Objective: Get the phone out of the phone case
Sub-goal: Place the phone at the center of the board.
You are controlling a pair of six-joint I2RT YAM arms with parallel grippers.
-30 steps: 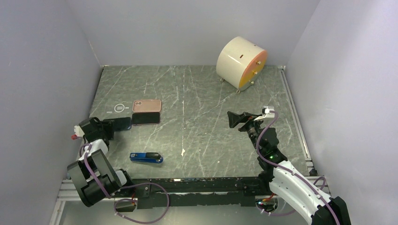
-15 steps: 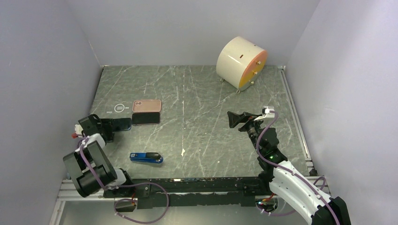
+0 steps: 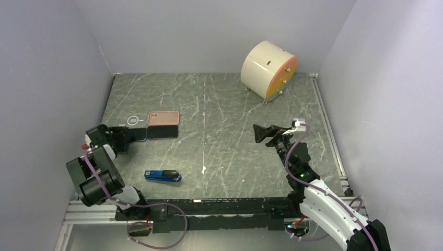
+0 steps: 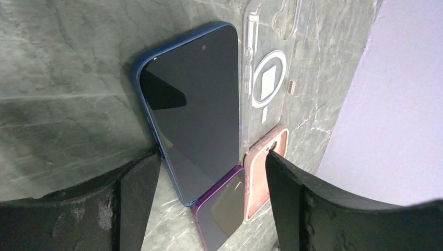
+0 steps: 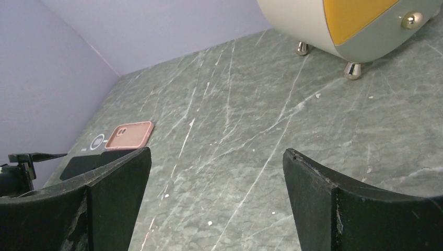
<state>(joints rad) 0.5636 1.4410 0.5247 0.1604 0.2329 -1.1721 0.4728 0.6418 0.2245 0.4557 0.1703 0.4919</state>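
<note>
A blue phone (image 4: 193, 104) lies screen up on the table, beside an empty clear case with a ring mark (image 4: 266, 78). A purple phone (image 4: 224, 209) and a pink case (image 4: 264, 172) lie just beyond them. In the top view the blue phone (image 3: 137, 135) is at the left, with the clear case (image 3: 134, 121), pink case (image 3: 163, 117) and purple phone (image 3: 162, 132) around it. My left gripper (image 3: 123, 138) is open, low over the table, with its fingers either side of the blue phone's near end (image 4: 209, 188). My right gripper (image 3: 261, 133) is open and empty at mid-right (image 5: 217, 178).
A cream and orange round drawer box (image 3: 269, 69) stands at the far right on small metal feet. A blue and black tool (image 3: 162, 175) lies near the front left. A white crumb (image 3: 203, 169) lies beside it. Lilac walls close in the table on three sides.
My left arm's elbow has swung left and its wrist has shifted slightly farther from the front edge, near the blue phone. The blue phone has shifted slightly away from the front edge. The purple phone, cases and right arm have not moved.
</note>
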